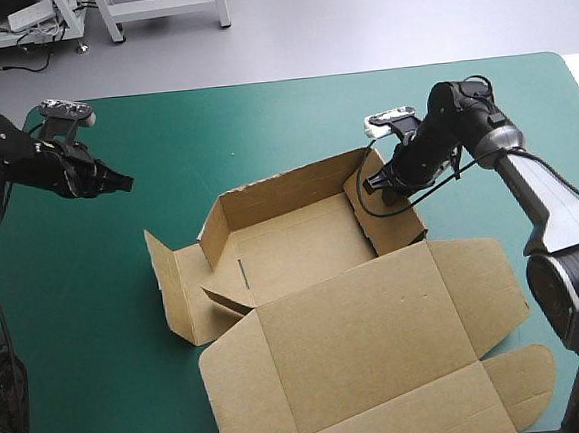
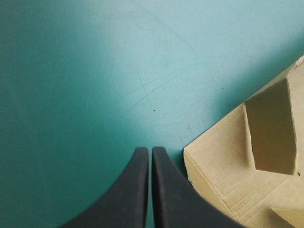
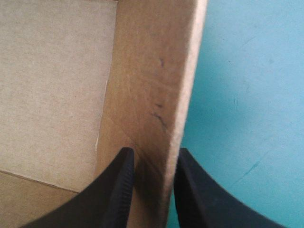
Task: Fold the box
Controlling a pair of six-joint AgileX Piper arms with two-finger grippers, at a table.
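Nothing legible in any view: no text, label, brand, number or sign. Only a few faint dark scuffs (image 3: pixel 159 118) on a raised wall of the brown box (image 3: pixel 142 57), forming no letters or digits.

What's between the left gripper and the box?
Nothing visible. Only bare teal-green cover separates the shut left gripper from the box. The right gripper is part open around the box's wall.
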